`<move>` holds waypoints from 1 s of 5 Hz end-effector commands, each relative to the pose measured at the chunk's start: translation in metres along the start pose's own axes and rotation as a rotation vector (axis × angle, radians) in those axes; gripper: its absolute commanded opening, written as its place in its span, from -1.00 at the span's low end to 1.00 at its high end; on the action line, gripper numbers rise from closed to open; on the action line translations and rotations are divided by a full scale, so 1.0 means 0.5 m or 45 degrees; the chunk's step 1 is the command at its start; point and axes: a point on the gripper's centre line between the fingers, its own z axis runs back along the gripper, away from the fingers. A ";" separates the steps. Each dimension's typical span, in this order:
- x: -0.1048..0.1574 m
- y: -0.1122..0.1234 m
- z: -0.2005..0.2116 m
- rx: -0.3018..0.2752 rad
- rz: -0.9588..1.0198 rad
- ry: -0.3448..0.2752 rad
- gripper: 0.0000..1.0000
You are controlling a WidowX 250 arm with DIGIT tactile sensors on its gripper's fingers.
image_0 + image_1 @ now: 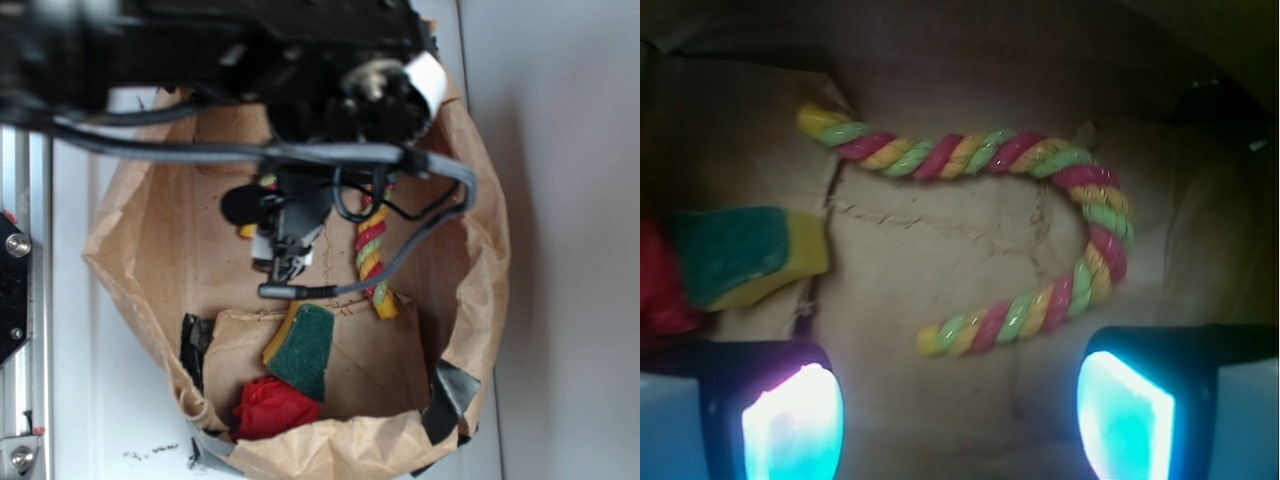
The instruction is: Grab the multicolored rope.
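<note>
One multicolored rope [1040, 160] lies curled just beyond the open, empty hand [960, 410].

The arm [230, 45] is black and blocky, with a white label [428, 80] beside its round joint. Grey and black cables [420, 165] loop beside the gripper [285, 262]. Its black-framed fingers [790, 415] carry glowing bluish pads.

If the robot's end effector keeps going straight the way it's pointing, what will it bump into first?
Probably the brown paper bag floor, in the bare patch inside the curl of the multicolored rope. The open end effector seems to straddle the rope's lower end, though depth is unclear.
</note>
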 end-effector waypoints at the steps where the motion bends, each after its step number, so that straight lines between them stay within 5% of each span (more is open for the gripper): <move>1: 0.022 0.057 0.000 0.059 -0.028 -0.091 1.00; 5: 0.056 0.107 -0.054 0.075 -0.038 -0.091 1.00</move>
